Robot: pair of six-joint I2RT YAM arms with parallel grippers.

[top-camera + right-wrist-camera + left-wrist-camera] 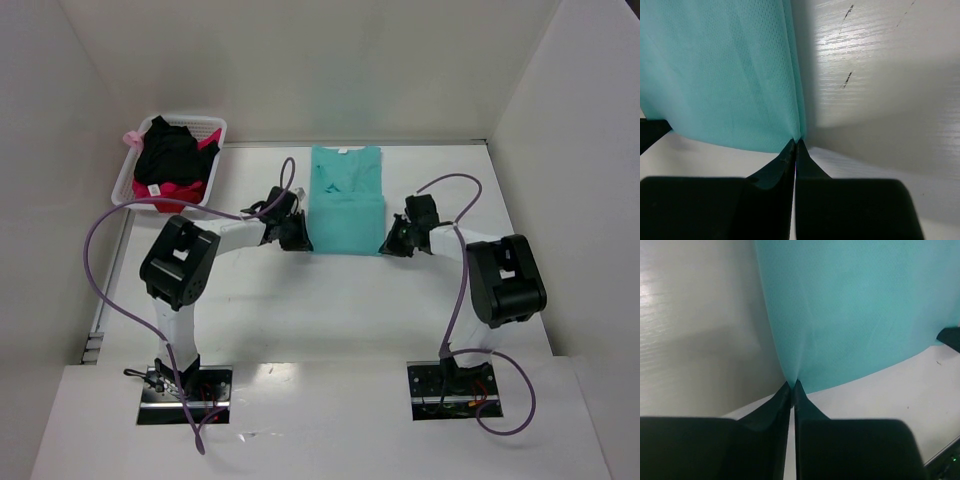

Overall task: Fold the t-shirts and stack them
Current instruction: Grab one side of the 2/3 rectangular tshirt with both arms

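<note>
Counting from the left, three t-shirts are in view. One black t-shirt (170,152) and one pink-red t-shirt (163,191) lie heaped in the single white basket (216,131) at the far left corner of the surface (330,320). One teal t-shirt (345,205) lies flat, folded narrow, at the middle near the far edge. Of the two hands, the left hand (792,386) is pinched tight on its near left corner, and the right hand (797,143) is pinched tight on its near right corner. The surface is white, with plain white walls (330,60) on three sides.
</note>
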